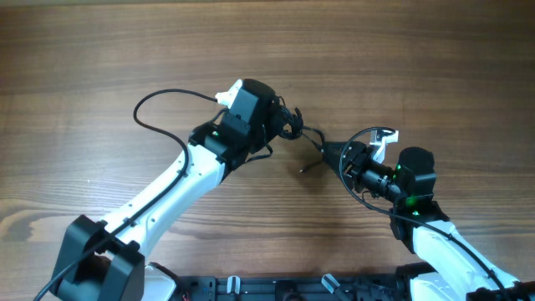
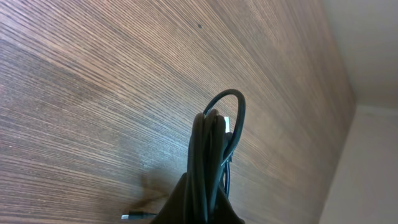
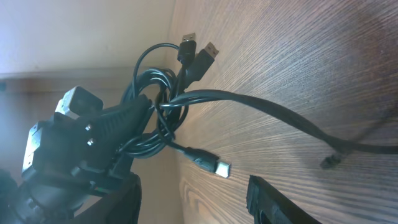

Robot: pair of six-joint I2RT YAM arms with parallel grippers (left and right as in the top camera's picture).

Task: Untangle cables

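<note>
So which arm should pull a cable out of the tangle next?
Right, probably. The right arm has empty jaws close to the loose cable trailing from the bundle. The left arm has its jaws shut on the bundle, so it could just hold.

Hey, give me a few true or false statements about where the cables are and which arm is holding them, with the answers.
1. The left fingers grip the cable bundle. True.
2. The cable bundle lies flat on the table. False: it is held up above the wood.
3. Several plug ends stick out of the bundle. True.
4. The right fingers are clamped on the bundle. False: the one seen in the right wrist view stands clear of it, and only the left fingers hold it.
</note>
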